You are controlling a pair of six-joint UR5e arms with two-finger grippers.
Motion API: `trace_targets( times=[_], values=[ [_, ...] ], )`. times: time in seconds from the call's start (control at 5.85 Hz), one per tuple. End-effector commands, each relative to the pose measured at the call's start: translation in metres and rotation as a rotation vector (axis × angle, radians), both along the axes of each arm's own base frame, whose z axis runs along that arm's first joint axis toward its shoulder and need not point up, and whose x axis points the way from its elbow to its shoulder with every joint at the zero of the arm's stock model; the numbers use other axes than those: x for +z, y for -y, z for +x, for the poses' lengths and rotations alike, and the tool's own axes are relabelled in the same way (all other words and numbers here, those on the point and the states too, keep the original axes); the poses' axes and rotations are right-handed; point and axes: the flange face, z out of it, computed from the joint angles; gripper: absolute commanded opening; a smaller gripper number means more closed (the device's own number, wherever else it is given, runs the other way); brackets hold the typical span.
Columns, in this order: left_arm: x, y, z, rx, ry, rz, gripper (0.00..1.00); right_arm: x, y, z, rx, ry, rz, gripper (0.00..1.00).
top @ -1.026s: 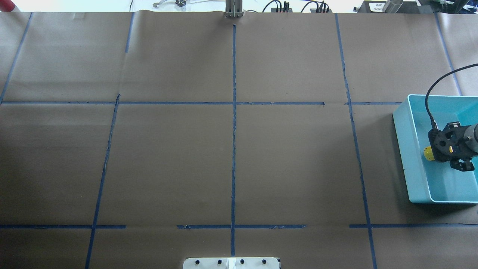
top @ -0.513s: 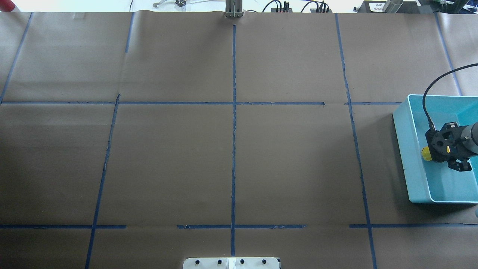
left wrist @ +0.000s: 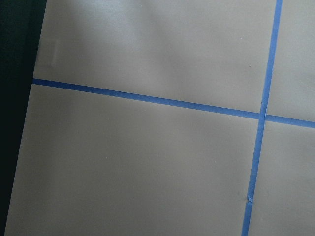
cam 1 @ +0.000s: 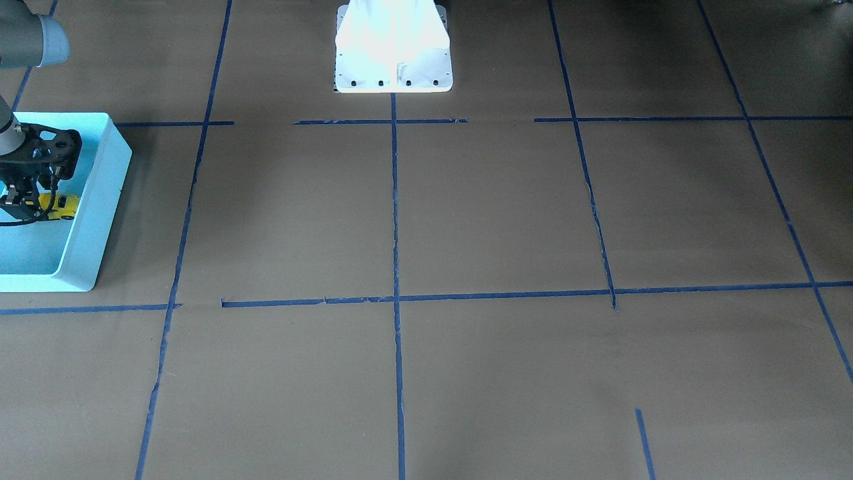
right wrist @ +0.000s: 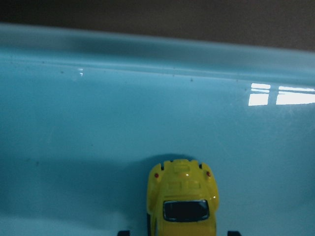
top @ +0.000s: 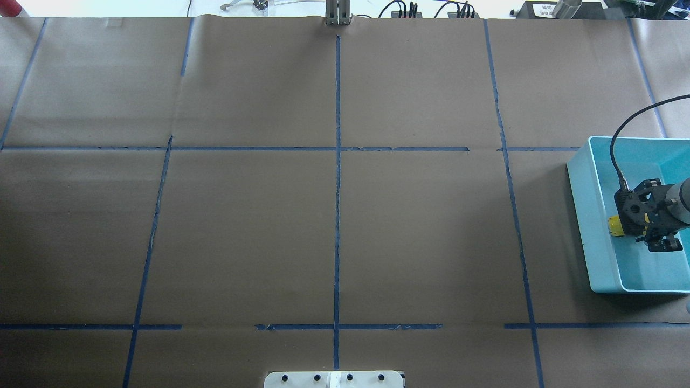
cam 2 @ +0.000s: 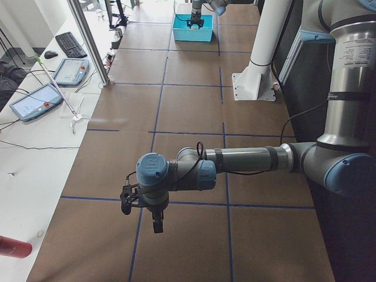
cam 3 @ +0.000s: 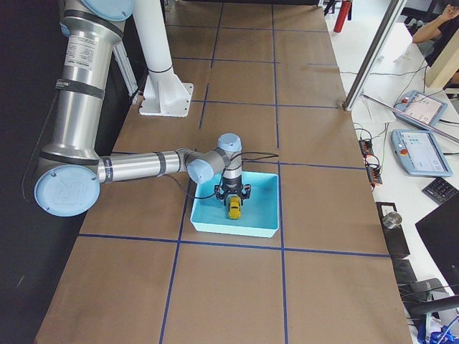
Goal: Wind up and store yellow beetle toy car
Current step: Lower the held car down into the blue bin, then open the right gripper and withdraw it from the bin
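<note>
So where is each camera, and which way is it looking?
Front-facing: across the table, facing the robot's white base and right arm at the light blue bin.
Overhead: behind the robot, looking down; right arm reaches into the bin.
Exterior left: the table's end; left arm and left gripper near.
Exterior right: the other end; right gripper over the yellow beetle toy car.
Left wrist: down at brown paper, blue tape.
Right wrist: down at the car; fingers' tips show.
Both side views share the bin.

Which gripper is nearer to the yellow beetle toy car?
Right. The right gripper is above the yellow beetle toy car in the blue bin; the left gripper hangs far off over the table.
</note>
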Motion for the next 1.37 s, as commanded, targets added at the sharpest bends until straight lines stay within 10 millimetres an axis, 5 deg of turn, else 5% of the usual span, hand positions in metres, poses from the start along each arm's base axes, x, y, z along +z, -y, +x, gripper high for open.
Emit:
trace_targets(
  times=[0.0, 0.51, 0.68, 1.03, 1.2],
  values=[
    [0.0, 0.0, -0.001, -0.002, 0.0, 0.0, 1.0, -0.006, -0.002, 0.0, -0.014, 0.045, -0.027, 1.0],
    [0.0, 0.0, 0.0, -0.001, 0.0, -0.001, 1.0, -0.025, 0.022, 0.087, 0.148, 0.167, -0.086, 1.0],
    [0.0, 0.0, 0.0, 0.0, 0.0, 0.0, 1.0, -0.016, 0.023, 0.122, 0.219, 0.186, -0.131, 1.0],
    [0.0, 0.0, 0.0, -0.001, 0.0, -0.001, 1.0, -0.004, 0.021, 0.231, 0.479, 0.25, -0.369, 1.0],
    [0.0, 0.0, 0.0, -0.001, -0.002, -0.001, 1.0, 0.016, 0.002, 0.281, 0.624, 0.264, -0.529, 1.0]
  ],
)
